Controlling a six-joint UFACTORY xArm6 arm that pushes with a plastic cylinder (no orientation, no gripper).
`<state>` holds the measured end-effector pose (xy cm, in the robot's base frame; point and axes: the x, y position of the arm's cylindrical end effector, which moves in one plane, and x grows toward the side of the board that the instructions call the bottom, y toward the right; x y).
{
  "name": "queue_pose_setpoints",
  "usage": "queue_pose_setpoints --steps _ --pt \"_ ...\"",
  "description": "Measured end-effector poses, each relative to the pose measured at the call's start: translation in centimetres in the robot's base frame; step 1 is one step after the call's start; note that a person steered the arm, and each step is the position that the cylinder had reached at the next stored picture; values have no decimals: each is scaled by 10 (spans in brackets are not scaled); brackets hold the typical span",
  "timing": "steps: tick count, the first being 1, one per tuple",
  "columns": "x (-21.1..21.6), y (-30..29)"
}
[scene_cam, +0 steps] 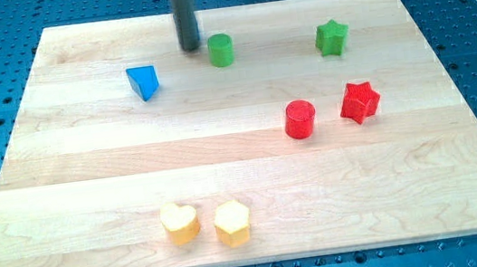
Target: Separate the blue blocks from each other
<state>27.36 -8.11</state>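
My tip (190,48), a bare rod holding nothing, stands beside the green cylinder (221,50). One blue wedge-shaped block (144,81) shows upper-left on the desk (90,188); probably light, rigid, slides readily: push a flat face

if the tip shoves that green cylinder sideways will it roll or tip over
Probably neither. The green cylinder stands upright on its flat end, short and squat, so it should slide on the smooth wooden board. An off-centre push from my tip, just to its left, may spin it.

The rod (184,12) runs off the view's top edge, and a second blue block is mostly hidden behind it.
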Motion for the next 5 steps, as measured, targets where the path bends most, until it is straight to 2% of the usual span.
queue_pose_setpoints --steps 1,2,3,4,5 --pt "-2 -52" --pt "-40 -23" --pt "-50 40" --pt "-49 34" --pt "-22 -68"
